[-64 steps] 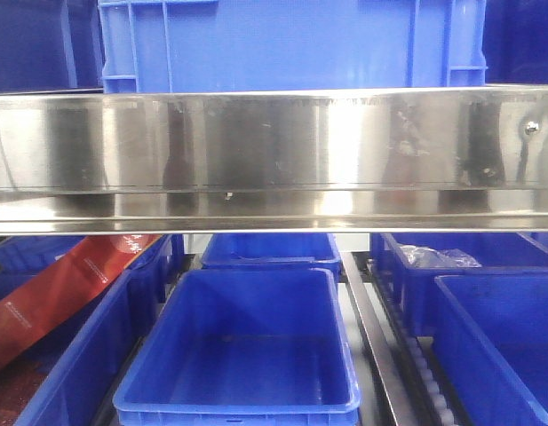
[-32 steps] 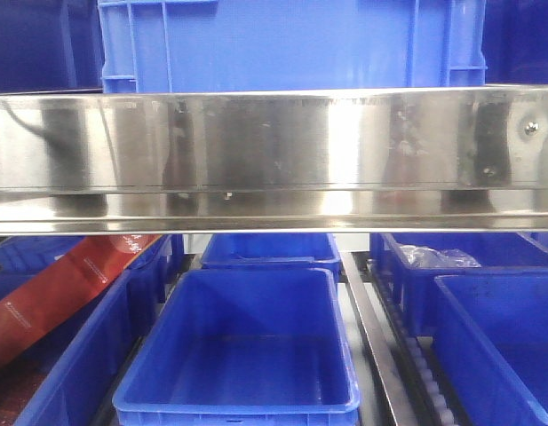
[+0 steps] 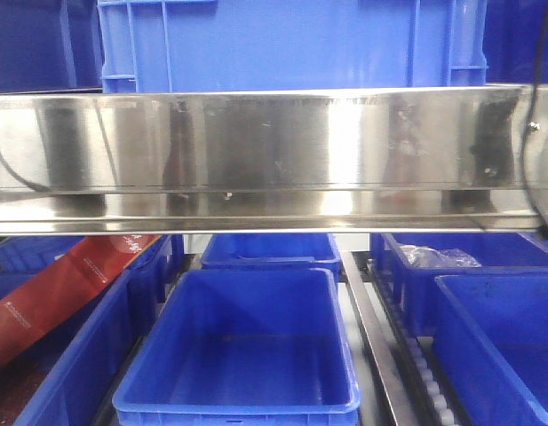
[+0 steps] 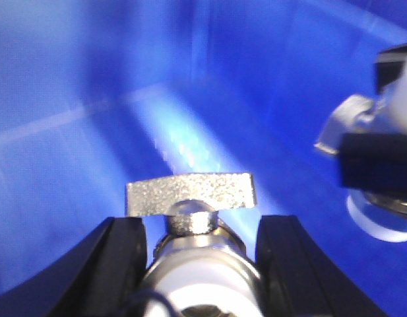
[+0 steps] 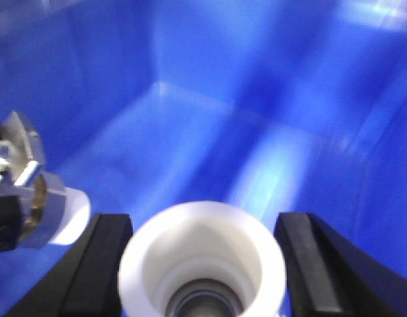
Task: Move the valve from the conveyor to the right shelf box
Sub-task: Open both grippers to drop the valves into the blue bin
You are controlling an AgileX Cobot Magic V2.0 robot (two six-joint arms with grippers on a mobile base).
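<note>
Inside blue box (image 4: 71,99): valve (image 4: 193,228) clamped between left hand (image 4: 200,254) fingers.

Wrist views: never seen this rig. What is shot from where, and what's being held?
It is a two-armed robot with a camera on each wrist and one facing forward. The front view shows a steel shelf rail with blue bins below it; little of the arms shows there but a dark cable at the right edge. The left wrist view looks along the left gripper, whose black fingers sit either side of a metal valve with a flat handle. The right wrist view shows the right gripper around a second valve's white end. Both hang over a blue box, and each camera catches the other arm's valve at its edge. Both views are blurred.
</note>
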